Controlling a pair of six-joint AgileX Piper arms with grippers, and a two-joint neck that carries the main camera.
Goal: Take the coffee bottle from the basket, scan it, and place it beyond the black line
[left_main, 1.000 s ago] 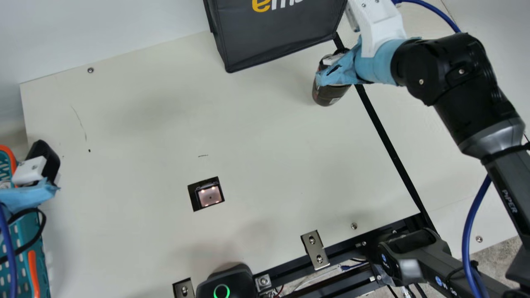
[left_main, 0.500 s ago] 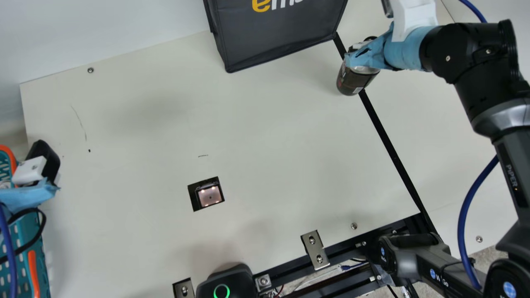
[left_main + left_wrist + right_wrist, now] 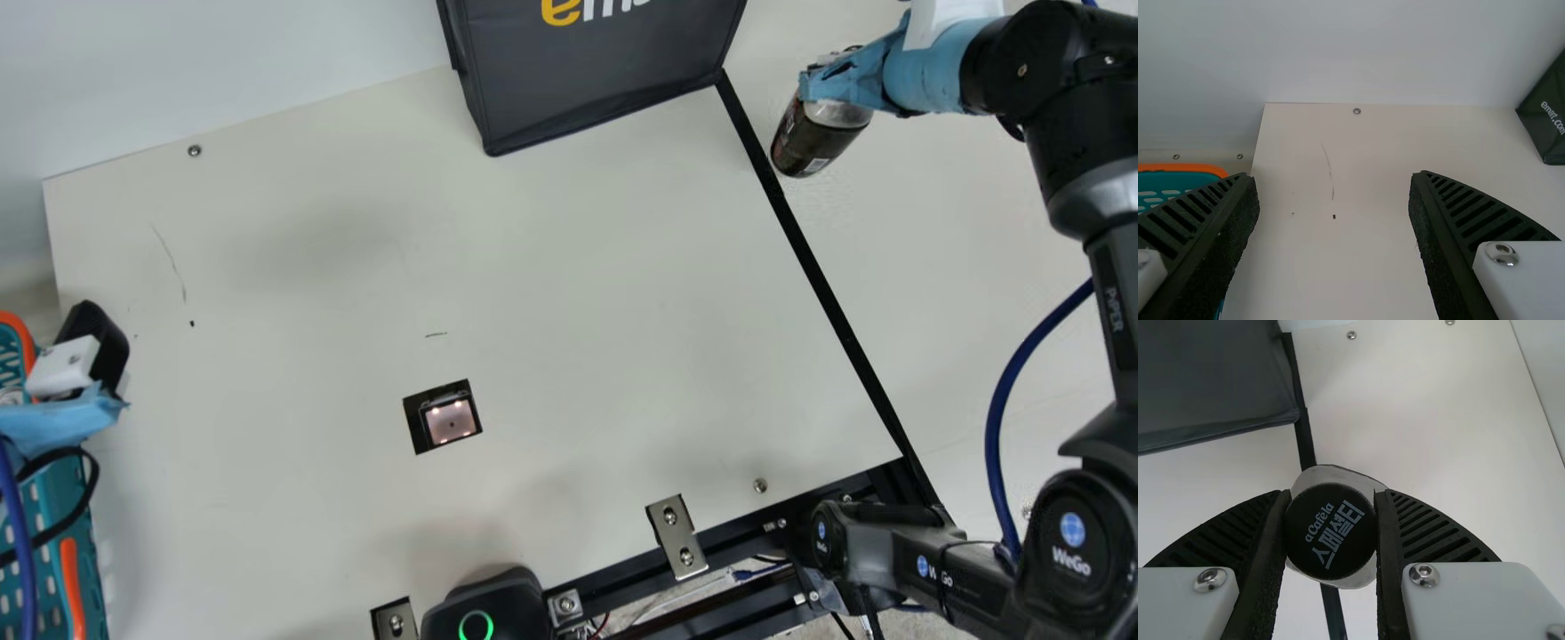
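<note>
At the upper right of the main view, my right gripper (image 3: 831, 78) holds the dark coffee bottle (image 3: 816, 138), which tilts slightly with its base just right of the black line (image 3: 822, 289). In the right wrist view the bottle's black cap (image 3: 1330, 531) is pinched between both fingers of my right gripper (image 3: 1330, 533), above the black line (image 3: 1305, 443). My left gripper (image 3: 102, 404) stays at the left edge over the teal basket (image 3: 58, 498). Its fingers stand wide apart in the left wrist view, nothing between them (image 3: 1335, 213); the basket's orange rim (image 3: 1185, 168) is beside them.
The dark bag (image 3: 596, 67) stands at the back, its corner by the black line's far end. A scanner window (image 3: 449, 420) is set into the table (image 3: 578, 311). Metal brackets (image 3: 677, 538) and a black device with a green ring (image 3: 484, 609) sit along the near edge.
My right gripper has carried the bottle rightward and farther back, from left of the black line to across it. My left gripper has kept still.
</note>
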